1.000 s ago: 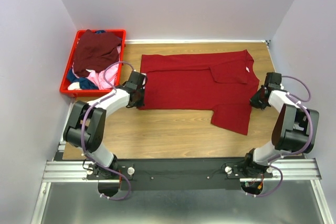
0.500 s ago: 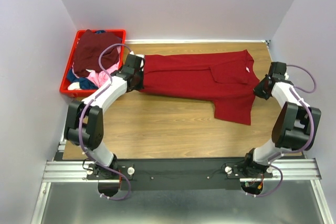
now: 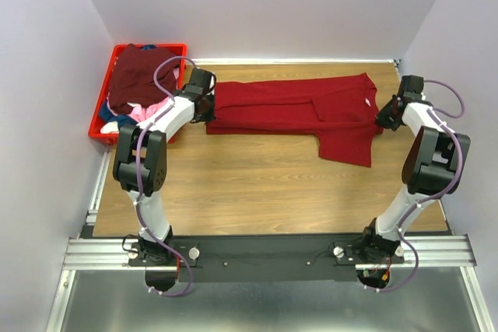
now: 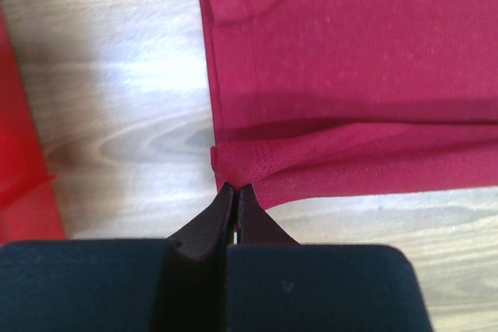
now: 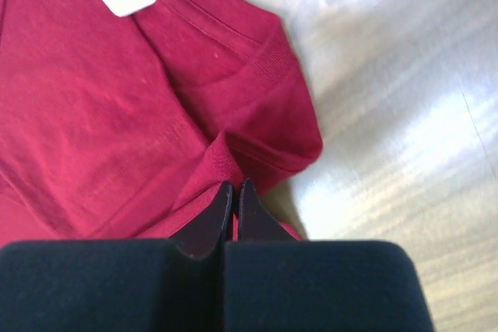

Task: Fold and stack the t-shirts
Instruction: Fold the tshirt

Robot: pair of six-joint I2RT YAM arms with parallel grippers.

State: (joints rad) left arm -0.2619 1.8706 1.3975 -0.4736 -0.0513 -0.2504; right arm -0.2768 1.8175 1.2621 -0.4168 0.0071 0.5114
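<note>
- Across the far half of the table [image 3: 257,184], the red t-shirt [image 3: 288,110] lies half folded lengthwise, with one sleeve sticking out toward you.
- Your left gripper [image 4: 236,192] has its fingers pressed together on the hem corner.
- Your right gripper [image 5: 235,188] pinches cloth by the shoulder.
- Carry both ends level and at one pace, so the fold lands straight.
- Let go only once the edges line up.
- At far left, the other t-shirts [image 3: 140,75] wait in the crate [image 3: 180,50].

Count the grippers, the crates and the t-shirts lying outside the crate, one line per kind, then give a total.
grippers: 2 (left gripper, right gripper)
red crate: 1
red t-shirt outside it: 1
total: 4
</note>
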